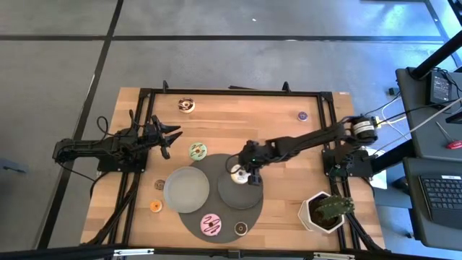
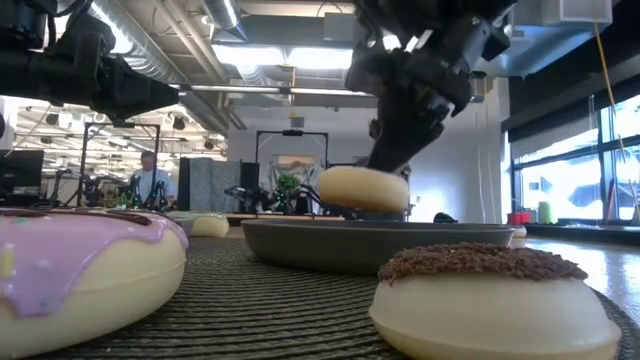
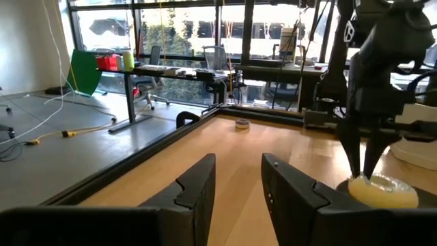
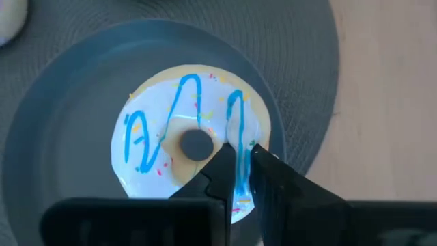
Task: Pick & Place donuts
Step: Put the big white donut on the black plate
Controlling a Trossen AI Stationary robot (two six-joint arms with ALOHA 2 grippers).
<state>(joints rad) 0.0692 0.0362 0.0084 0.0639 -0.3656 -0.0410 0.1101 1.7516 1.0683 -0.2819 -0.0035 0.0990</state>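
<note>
My right gripper (image 1: 247, 173) reaches from the table's right to the middle and is shut on a cream donut (image 4: 191, 147) with white icing and blue squiggles. It holds the donut over the right-hand grey plate (image 1: 242, 196). My left gripper (image 1: 172, 139) waits open at the left side, level above the wood. The other donuts lie flat: green (image 1: 198, 150), chocolate-and-white (image 1: 187, 105), purple (image 1: 302, 115), small brown (image 1: 159, 184), orange (image 1: 156, 206), and pink (image 1: 211, 224) and dark (image 1: 242, 229) on the mat. My right gripper pinches one side of the cream donut's ring (image 4: 239, 140), between the hole and the outer edge. The fingers (image 4: 273, 181) come from above, pointing down. The donut (image 2: 362, 188) stays level, lifted just clear above the plate's rim (image 2: 380, 235).
A second grey plate (image 1: 186, 189) sits left of the first, both on a dark round woven mat (image 1: 216, 162). A white pot with a green plant (image 1: 325, 211) stands at the near right corner. A black frame runs along the table's edges. Bare wood lies toward the far side.
</note>
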